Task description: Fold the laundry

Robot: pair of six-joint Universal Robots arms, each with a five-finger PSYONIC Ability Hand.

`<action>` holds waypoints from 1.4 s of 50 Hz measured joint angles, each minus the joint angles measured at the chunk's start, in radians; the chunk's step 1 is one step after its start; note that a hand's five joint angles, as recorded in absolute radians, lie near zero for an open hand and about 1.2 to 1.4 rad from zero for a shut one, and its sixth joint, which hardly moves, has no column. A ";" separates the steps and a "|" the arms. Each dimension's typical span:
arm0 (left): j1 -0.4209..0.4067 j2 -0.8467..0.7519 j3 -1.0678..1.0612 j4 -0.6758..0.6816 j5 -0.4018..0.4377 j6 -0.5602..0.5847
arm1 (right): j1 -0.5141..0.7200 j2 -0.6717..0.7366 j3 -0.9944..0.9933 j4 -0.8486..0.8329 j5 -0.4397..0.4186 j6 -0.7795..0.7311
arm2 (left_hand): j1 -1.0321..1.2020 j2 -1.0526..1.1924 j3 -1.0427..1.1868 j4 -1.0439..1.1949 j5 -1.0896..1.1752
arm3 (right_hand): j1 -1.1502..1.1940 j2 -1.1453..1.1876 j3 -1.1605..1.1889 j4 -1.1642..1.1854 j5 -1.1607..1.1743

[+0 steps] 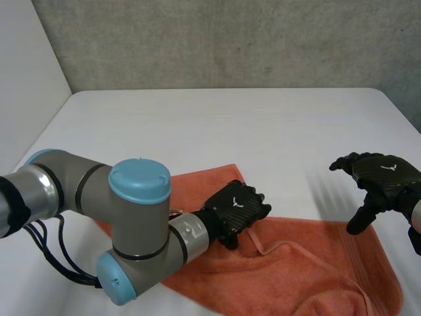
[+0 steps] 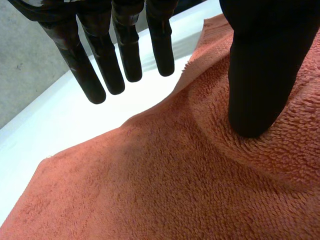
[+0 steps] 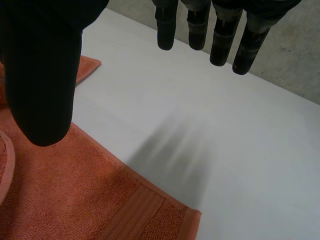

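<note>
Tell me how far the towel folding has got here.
Done: little; the orange towel lies rumpled on the table. In hand: the left hand rests open at its far edge; the right hand hovers open beside it, holding nothing. Left: every neat fold.

We see a grey left arm (image 1: 72, 191) with light-blue caps (image 1: 139, 179), a black left hand (image 1: 235, 212) and right hand (image 1: 381, 176), both white-marked.

My white desk (image 1: 263, 125) carries one orange towel (image 1: 296, 263), rumpled in places, its edge running below my left fingers (image 2: 131, 55) and its banded corner lying near my right fingers (image 3: 220, 40), with bare desk past both.
</note>
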State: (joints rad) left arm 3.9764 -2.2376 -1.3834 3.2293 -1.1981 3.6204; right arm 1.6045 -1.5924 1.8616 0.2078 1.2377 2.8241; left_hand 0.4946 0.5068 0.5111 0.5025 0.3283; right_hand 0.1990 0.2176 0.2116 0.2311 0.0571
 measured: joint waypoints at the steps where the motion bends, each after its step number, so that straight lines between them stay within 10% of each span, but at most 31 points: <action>1: 0.000 -0.001 0.000 0.000 0.000 0.000 | 0.000 0.000 0.000 -0.001 0.000 0.000 | 0.009 0.006 0.005 0.007 0.008 | 0.000 0.000 0.000 0.000 0.000; 15: 0.002 -0.041 0.023 -0.001 -0.008 0.045 | 0.004 0.001 0.008 -0.016 -0.001 0.002 | 0.563 0.660 0.648 0.665 0.619 | 0.000 0.000 0.000 0.000 0.000; 32: 0.047 0.186 -0.051 0.083 -0.355 0.065 | 0.093 0.026 -0.055 0.000 0.004 0.215 | 0.563 0.685 0.674 0.689 0.623 | 0.000 0.000 0.000 0.000 0.000; 70: 0.091 0.221 -0.175 0.159 -0.357 0.064 | 0.558 0.480 -0.243 -0.078 0.288 0.630 | 0.563 0.688 0.678 0.689 0.623 | 0.010 0.024 0.028 0.014 0.020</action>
State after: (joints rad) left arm 4.0679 -2.0162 -1.5580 3.3884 -1.5552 3.6849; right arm 2.1621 -1.1128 1.6190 0.1295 1.5252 3.4540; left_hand 1.0578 1.1945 1.1892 1.1917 0.9514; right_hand 0.2092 0.2420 0.2395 0.2451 0.0769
